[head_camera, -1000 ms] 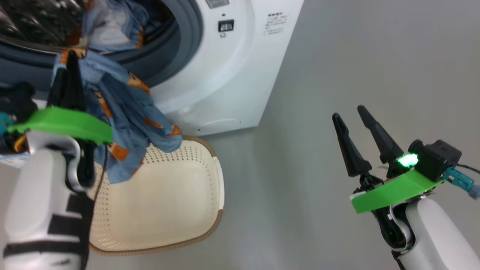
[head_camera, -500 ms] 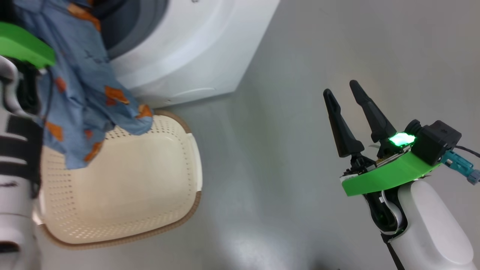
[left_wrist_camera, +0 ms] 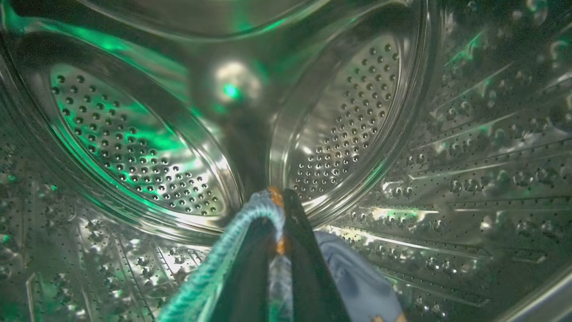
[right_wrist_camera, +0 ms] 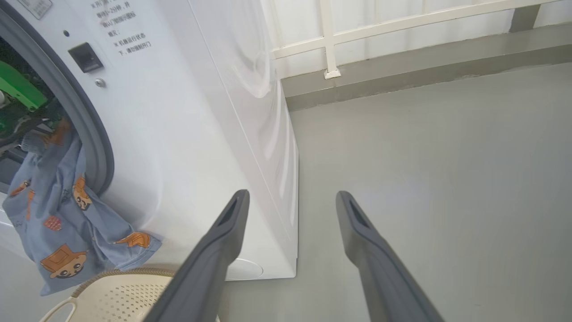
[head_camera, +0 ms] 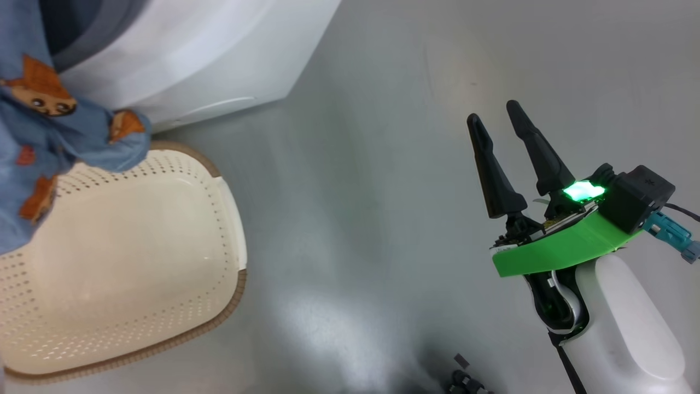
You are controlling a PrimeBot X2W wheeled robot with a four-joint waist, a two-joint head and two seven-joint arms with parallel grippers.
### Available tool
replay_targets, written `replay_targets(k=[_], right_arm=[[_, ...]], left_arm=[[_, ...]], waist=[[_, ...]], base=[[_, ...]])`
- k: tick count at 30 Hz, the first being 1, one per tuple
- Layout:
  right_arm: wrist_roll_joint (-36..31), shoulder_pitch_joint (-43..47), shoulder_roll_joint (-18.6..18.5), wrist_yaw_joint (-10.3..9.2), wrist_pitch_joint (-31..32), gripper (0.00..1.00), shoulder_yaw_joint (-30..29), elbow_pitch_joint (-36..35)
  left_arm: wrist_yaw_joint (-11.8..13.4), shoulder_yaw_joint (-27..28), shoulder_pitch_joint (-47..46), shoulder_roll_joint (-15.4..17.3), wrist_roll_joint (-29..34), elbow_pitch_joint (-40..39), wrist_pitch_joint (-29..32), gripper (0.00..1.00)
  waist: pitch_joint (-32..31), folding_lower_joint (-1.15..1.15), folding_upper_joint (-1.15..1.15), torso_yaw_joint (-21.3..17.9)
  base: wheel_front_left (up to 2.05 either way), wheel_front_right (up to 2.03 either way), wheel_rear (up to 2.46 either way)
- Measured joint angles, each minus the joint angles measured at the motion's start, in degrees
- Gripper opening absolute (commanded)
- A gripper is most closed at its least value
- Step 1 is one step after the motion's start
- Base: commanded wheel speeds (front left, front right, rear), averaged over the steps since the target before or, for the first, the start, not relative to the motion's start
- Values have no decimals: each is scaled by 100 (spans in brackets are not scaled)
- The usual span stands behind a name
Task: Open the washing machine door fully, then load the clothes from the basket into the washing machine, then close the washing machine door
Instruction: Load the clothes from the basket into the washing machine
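Note:
My left gripper (left_wrist_camera: 278, 197) reaches deep inside the washing machine's steel drum (left_wrist_camera: 134, 147), shut on light-blue clothes (left_wrist_camera: 357, 277) that wrap over its fingers. The same clothes (right_wrist_camera: 58, 223) trail out of the grey gasket (right_wrist_camera: 89, 129) and hang down the white washing machine (right_wrist_camera: 178, 134), ending over the basket (right_wrist_camera: 120, 295). From the head, the hanging clothes (head_camera: 49, 137) show at the left above the cream basket (head_camera: 229, 295), which holds nothing else. My right gripper (head_camera: 492, 111) stands open over the floor, apart from everything. The washing machine door is out of view.
Grey floor (head_camera: 355, 191) stretches between the basket and my right arm. A low ledge with a white railing (right_wrist_camera: 330, 40) runs behind the machine. A small dark object (head_camera: 465, 377) lies at the bottom edge of the head view.
The head camera has swung right, so machine and basket slid left in the picture. My left arm has gone out of the head view but the clothes still show. The right gripper stayed open.

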Motion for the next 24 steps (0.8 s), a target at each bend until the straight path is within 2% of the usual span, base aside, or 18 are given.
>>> replay_targets(k=[1, 2, 10, 24], right_arm=[[-18, 0, 5, 0, 0, 100, 0, 3], [-27, 0, 14, 0, 0, 100, 2, 9], [-100, -39, 55, 0, 0, 100, 20, 42], [-101, -96, 9, 0, 0, 100, -4, 58]], left_arm=[[1, 16, 2, -15, 36, 51, 0, 45], [1, 25, 4, -26, 59, 143, 0, 100], [-13, 122, 88, -211, 90, 548, -1, 100], [-156, 146, 713, -435, 199, 328, -1, 100]], waist=[[31, 0, 0, -23], [56, 0, 0, -40], [70, 0, 0, 44], [-197, 0, 0, 418]], base=[[0, 0, 0], [0, 0, 0], [0, 0, 0], [0, 0, 0]])
